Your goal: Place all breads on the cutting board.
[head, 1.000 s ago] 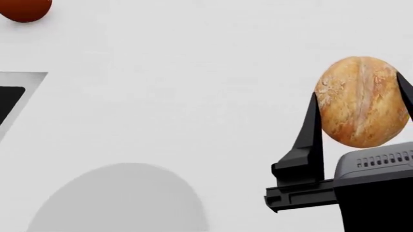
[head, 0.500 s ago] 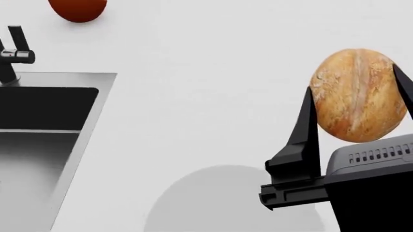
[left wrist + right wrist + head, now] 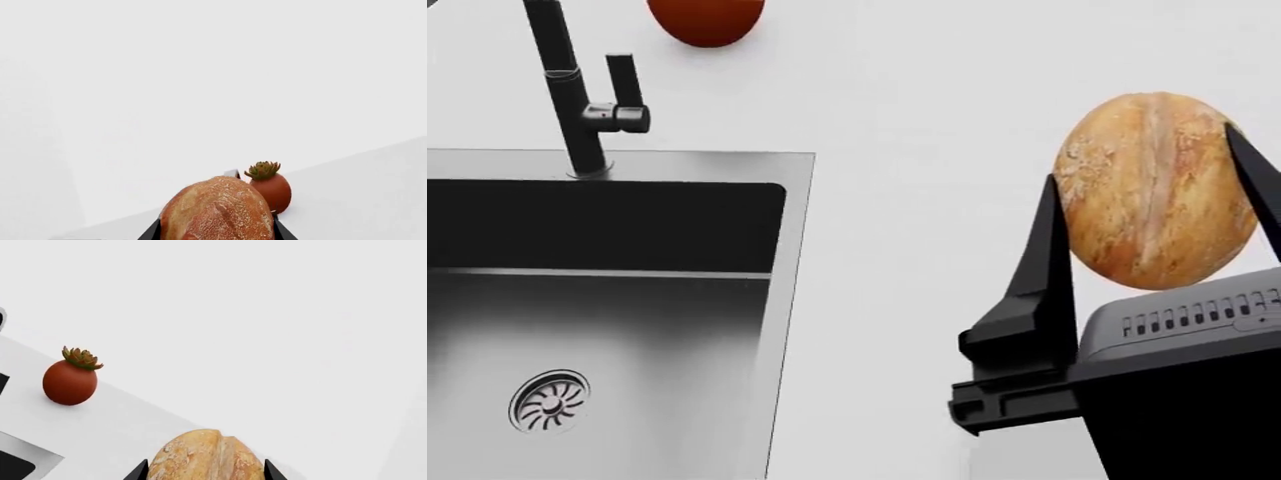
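My right gripper is shut on the paler golden-tan bread, holding it above the white counter, right of the sink. The right wrist view shows the same bread between the black fingers of that gripper. In the left wrist view my left gripper is shut on the dark reddish-brown bread, with a black finger on each side of it. The left gripper is outside the head view. No view shows the cutting board.
A steel sink with a black faucet fills the left of the head view. A round red pot stands on the counter behind it; its succulent shows in both wrist views, pot and pot. White wall beyond.
The head view has swung left: the sink and faucet have slid in from the left and the red pot has shifted right. The right gripper still holds the golden-tan bread.
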You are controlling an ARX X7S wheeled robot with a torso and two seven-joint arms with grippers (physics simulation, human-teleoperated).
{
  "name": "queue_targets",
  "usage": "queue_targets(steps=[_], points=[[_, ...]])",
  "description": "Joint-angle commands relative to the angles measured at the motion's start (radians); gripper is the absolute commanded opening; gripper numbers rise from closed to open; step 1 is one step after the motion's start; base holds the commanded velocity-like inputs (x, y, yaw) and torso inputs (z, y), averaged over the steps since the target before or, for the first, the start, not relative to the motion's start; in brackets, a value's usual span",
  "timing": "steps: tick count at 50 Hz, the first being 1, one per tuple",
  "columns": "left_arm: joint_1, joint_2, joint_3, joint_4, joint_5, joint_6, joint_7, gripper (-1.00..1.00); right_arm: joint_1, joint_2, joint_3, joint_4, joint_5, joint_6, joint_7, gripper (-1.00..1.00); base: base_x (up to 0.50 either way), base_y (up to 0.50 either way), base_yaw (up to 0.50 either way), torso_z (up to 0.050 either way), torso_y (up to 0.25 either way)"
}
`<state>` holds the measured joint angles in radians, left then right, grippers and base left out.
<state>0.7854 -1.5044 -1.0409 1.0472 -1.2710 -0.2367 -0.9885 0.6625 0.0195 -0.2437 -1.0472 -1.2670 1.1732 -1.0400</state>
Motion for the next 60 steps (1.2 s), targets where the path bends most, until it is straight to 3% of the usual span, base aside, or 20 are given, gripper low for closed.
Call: queue_targets(steps=[1,60], points=[[-0.027,0.011,-0.032,0.0,-0.03,-0.062,0.02,-1.0,0.013,-0.019,0.009,0.0,-0.047,-0.025,-0.033,-1.0,0.0,0.5,0.0,0.0,0.0],[-0.03,0.005,-0.06,0.0,-0.052,-0.083,0.023,-1.0,0.025,-0.019,-0.048,0.0,-0.111,0.0,-0.074,-1.0,0.0,0.5,0.0,0.0,0.0]])
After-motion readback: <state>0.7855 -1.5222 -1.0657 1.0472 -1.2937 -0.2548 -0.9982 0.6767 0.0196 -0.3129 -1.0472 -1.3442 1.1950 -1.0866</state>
